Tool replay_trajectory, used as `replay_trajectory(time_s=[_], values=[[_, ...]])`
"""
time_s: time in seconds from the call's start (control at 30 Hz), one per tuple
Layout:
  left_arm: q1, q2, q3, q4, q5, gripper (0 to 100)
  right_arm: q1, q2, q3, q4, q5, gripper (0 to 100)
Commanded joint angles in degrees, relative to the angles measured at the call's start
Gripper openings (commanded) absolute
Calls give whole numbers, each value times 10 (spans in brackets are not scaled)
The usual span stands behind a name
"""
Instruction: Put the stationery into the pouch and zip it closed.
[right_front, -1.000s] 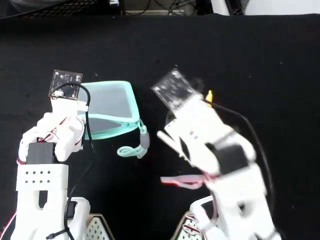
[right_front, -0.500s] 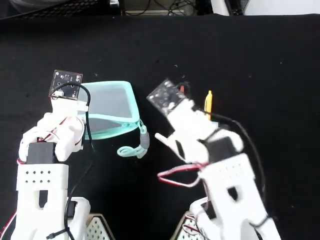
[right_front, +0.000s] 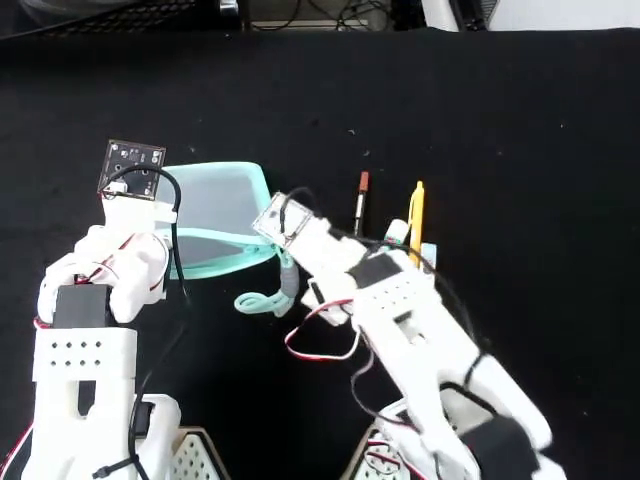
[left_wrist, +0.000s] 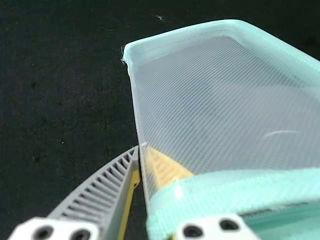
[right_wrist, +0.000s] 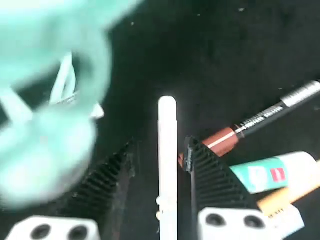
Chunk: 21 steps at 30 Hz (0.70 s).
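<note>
The mint mesh pouch (right_front: 215, 205) lies at the left of the black table, its loop strap (right_front: 262, 300) trailing toward the front. My left gripper (right_front: 172, 250) is shut on the pouch's left edge, and the mesh wall (left_wrist: 225, 110) rises beyond it. My right gripper (right_front: 330, 279) sits at the pouch's right end by the zipper. It is part open around a white pen (right_wrist: 167, 150) that points past the blurred mint pouch (right_wrist: 55, 60). A brown pen (right_front: 361, 200), a yellow pen (right_front: 417, 212) and a teal-and-white tube (right_wrist: 265, 172) lie to the right.
The black cloth covers the whole table, with open room at the back and far right. The two arm bases stand at the front edge. The right arm's body (right_front: 420, 330) stretches diagonally across the middle.
My right arm has swung left from the stationery to the pouch's zipper end and the white pen, uncovering the brown and yellow pens. The left arm has kept still.
</note>
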Motion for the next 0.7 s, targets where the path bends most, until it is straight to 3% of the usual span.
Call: replay_trajectory(time_s=[0.0,0.37,0.53,0.67], values=[[13,7,7,2,4,30,-8,52,-29,-20,4,152],[11,8,7,2,4,30,-7,199,-129,-21,4,149],[11,8,7,2,4,30,-7,214,-131,-22,4,10],[11,8,7,2,4,30,-6,199,-129,-20,3,12]])
